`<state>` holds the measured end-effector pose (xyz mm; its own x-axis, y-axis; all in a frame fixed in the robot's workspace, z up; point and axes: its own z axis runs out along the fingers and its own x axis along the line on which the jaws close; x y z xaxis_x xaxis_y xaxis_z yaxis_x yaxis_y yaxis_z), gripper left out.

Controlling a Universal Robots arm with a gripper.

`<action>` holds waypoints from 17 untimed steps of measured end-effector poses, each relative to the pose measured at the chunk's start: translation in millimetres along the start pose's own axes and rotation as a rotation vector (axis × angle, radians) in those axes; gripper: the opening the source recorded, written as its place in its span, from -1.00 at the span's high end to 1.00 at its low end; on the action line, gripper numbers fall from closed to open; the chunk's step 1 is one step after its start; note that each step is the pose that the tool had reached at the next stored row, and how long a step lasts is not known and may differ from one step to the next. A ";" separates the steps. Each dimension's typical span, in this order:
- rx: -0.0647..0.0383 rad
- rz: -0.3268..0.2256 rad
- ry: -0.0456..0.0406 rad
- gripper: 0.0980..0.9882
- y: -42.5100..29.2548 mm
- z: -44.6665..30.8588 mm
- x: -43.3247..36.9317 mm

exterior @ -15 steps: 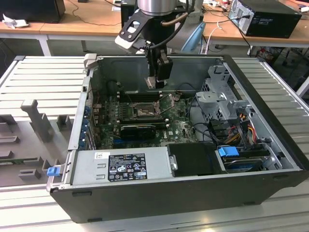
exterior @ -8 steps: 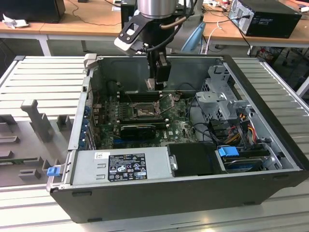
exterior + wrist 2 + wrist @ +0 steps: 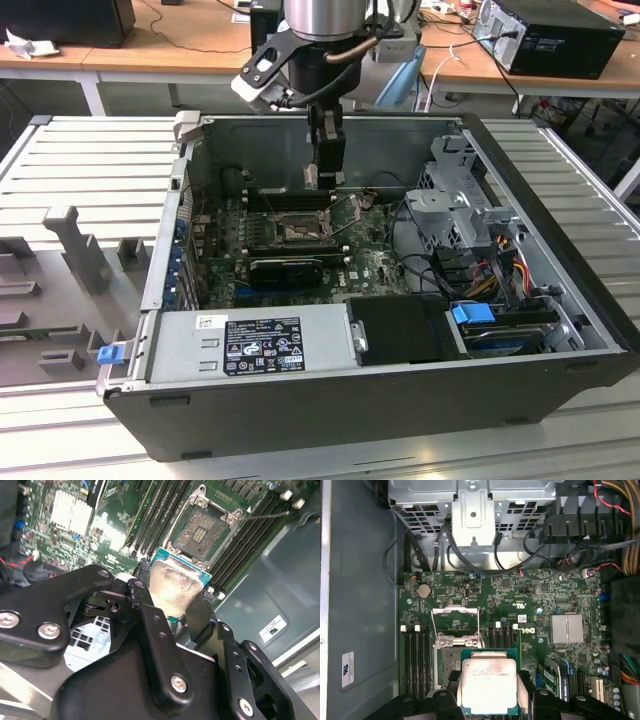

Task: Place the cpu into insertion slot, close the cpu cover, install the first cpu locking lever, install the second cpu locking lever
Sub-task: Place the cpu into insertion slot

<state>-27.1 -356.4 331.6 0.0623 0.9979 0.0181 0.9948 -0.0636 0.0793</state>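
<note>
My gripper (image 3: 325,178) hangs inside the open computer case, a little above the motherboard, shut on the cpu (image 3: 487,680). In both wrist views the black fingers (image 3: 150,625) clamp two opposite edges of the chip, and its tan-grey metal face (image 3: 175,585) shows between them. The insertion slot (image 3: 449,665) lies bare and dark beside the chip in the first wrist view, with nothing in it (image 3: 200,530). The cpu cover (image 3: 455,625) is swung up and open at one end of the slot. The held chip is offset to one side of the slot, not over it.
Memory slots (image 3: 415,660) flank the socket. A thin wire lever (image 3: 265,515) stands raised beside it. A silver heatsink (image 3: 567,629), a black expansion card (image 3: 285,267), drive cages (image 3: 455,215), cable bundles (image 3: 500,265) and the power supply (image 3: 255,345) crowd the case.
</note>
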 end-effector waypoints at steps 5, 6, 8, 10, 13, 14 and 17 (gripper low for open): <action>-0.002 0.125 -0.0100 0.03 -0.1 2.0 0.0; -0.003 0.145 -0.0116 0.03 -0.2 2.3 0.0; -0.004 0.195 -0.0155 0.03 -0.2 3.1 -0.1; -0.004 0.246 -0.0195 0.03 -0.3 3.9 -0.1; -0.006 0.309 -0.0246 0.03 -0.4 5.0 -0.1; -0.006 0.333 -0.0266 0.03 -0.4 5.6 -0.1; -0.007 0.383 -0.0305 0.03 -0.7 8.9 -0.2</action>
<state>-27.1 -356.4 322.7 0.4317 0.9018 0.0180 0.8985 -0.4317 0.0792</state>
